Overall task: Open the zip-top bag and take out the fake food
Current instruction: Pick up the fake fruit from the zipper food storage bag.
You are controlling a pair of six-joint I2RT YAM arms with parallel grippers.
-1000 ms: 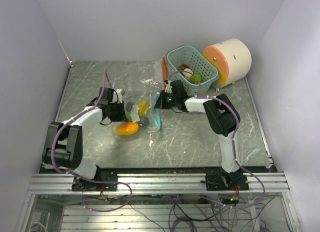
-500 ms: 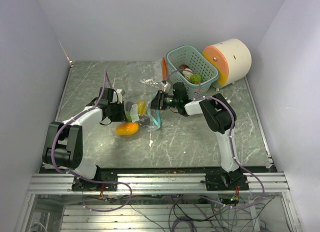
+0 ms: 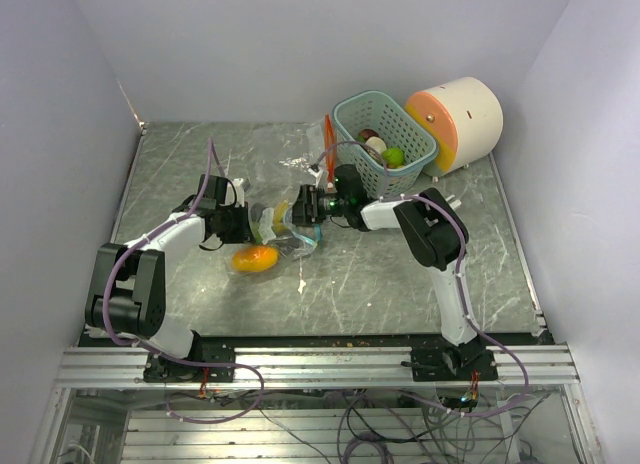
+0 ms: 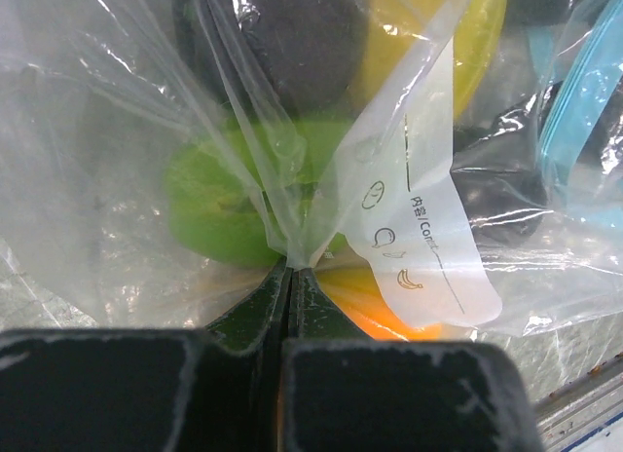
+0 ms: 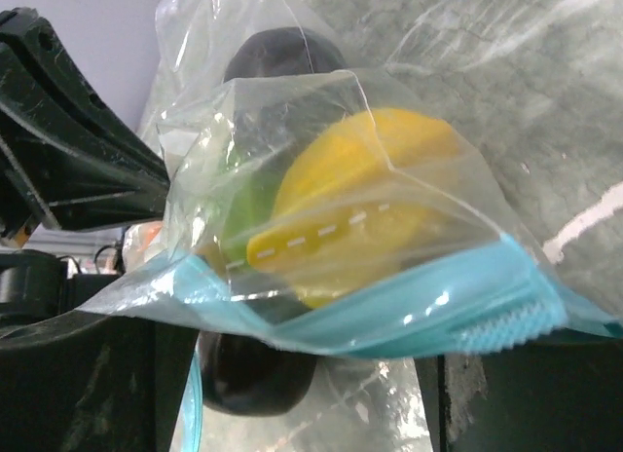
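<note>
Zip-top bag (image 3: pixel 288 234), middle of surface (image 3: pixel 400 284): limp, slippery film; best taken by stiffer blue zip strip (image 5: pixel 389 311). Fake food (image 5: pixel 360 199) inside: likely light, hard. Left tool (image 4: pixel 289 277) pinched shut on film; right tool (image 5: pixel 307 374) spread wide about the strip.

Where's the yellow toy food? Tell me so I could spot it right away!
Look at the middle of the grey marbled table, where there is a crumpled clear zip-top bag with a blue zip strip. Inside, next to that strip, sits the yellow toy food. Its bag-mates are a green piece and dark pieces, so it is the only yellow one.
</note>
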